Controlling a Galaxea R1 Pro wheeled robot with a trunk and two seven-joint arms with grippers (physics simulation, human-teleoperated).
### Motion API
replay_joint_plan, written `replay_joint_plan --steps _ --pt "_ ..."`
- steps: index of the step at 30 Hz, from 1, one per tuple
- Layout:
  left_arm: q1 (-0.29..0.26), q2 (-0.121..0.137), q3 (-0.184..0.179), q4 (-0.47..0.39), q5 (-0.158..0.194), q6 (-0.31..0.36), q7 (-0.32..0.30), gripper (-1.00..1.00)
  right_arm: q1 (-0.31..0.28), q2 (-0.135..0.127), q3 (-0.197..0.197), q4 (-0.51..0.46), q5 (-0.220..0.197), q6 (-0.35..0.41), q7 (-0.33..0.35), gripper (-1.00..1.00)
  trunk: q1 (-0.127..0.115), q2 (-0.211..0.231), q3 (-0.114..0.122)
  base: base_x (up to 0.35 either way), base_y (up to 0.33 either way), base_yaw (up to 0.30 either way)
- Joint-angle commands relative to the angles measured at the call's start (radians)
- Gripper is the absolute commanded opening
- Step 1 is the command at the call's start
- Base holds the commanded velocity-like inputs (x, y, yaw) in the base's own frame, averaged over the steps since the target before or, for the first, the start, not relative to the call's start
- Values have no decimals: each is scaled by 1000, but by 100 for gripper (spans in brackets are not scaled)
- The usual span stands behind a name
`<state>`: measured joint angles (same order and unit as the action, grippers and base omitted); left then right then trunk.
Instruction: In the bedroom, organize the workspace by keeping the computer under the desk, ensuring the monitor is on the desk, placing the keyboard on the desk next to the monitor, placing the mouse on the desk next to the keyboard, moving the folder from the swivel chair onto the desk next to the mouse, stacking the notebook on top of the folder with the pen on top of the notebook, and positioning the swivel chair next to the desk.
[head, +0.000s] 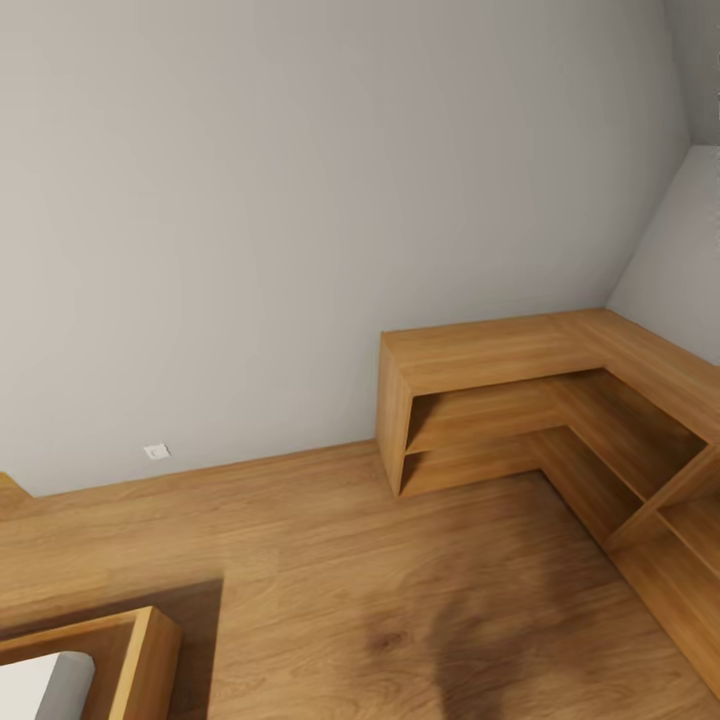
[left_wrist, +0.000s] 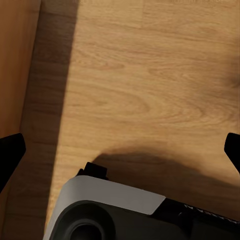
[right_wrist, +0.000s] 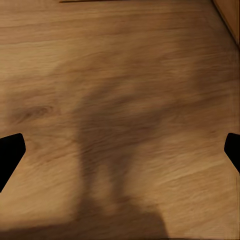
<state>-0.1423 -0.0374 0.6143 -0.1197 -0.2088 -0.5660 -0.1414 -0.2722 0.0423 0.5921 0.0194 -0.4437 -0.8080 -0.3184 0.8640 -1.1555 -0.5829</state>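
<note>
None of the task's things are in view. In the left wrist view my left gripper (left_wrist: 120, 150) hangs open over the wooden floor (left_wrist: 145, 85), its dark fingertips (left_wrist: 10, 152) at the frame's two sides, with the robot's grey and black base (left_wrist: 107, 210) below it. The right wrist view has my right gripper (right_wrist: 120, 152) open too, fingertips (right_wrist: 10, 152) wide apart above bare floor crossed by the robot's shadow. Nothing sits between either pair of fingers.
A light wooden L-shaped shelf unit (head: 560, 400) fills the room's corner at the right, against the grey wall (head: 300, 200). A wooden bed frame corner (head: 130, 655) with a white mattress shows at the lower left. A small wall socket (head: 156, 451) sits near the skirting.
</note>
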Motion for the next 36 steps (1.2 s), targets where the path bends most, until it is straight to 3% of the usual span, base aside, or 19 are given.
replay_joint_plan --steps 1,5,9,24,36 --pt "0 0 9 0 -7 -2 -4 100 -1 1 8 2 -15 -2 -6 100 0 0 1 0 0 -38" --pt "0 13 10 0 -6 -2 -4 100 -1 0 7 1 -76 -3 -5 100 0 0 7 0 0 -76" --pt "0 28 10 0 -6 -2 -2 100 -1 -2 6 1 -95 -4 -5 100 0 0 13 3 2 -117" --pt "0 37 10 0 -3 -3 -2 100 -1 -3 8 1 -102 -5 -3 100 0 0 28 217 163 -204" --pt "0 36 8 0 -5 -3 -4 100 -1 0 12 1 -97 -5 -1 100 0 0 29 268 114 -44"
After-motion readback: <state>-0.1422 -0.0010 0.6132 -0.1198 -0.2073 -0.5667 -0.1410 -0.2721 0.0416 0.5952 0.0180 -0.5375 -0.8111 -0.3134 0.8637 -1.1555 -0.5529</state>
